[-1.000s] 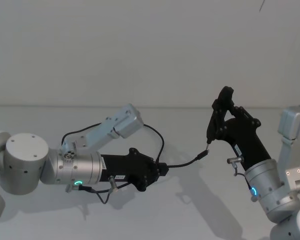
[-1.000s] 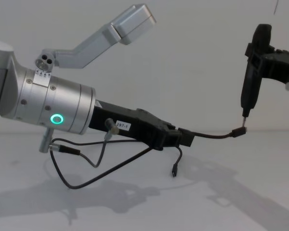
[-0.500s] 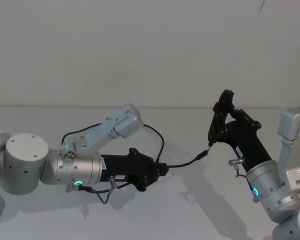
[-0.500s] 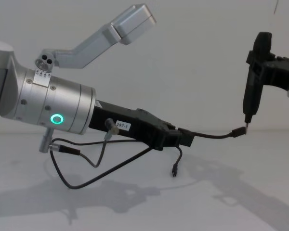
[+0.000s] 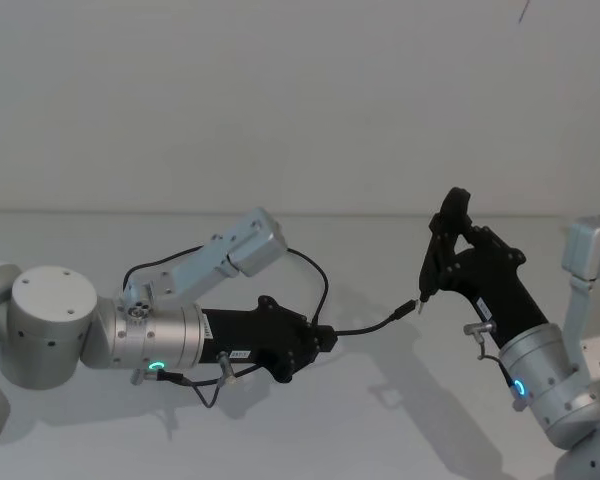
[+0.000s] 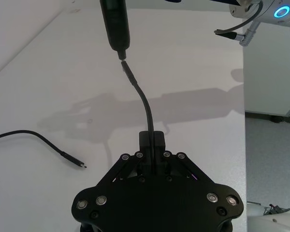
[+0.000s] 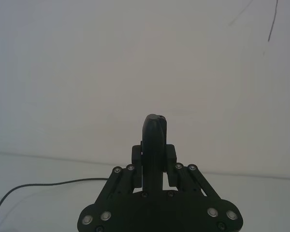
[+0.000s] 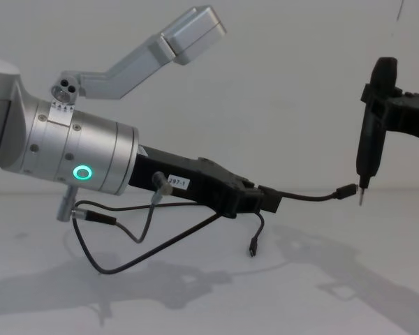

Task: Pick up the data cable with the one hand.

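Right gripper (image 5: pixel 438 262) had drifted rightward off the plug. Left gripper (image 8: pixel 269 200) fingers were clamped on the data cable (image 8: pixel 309 198), held above the bench (image 8: pixel 377 293). Judgement: keep the clamp firm, lift slowly.

Worktop (image 5: pixel 310 430): plain white, matte surface, meeting a pale wall at its far edge. Resting on it — a slack stretch of the data cable (image 6: pixel 36 137), thin and black, lying in a loose curve and ending in a small plug flat against the surface.
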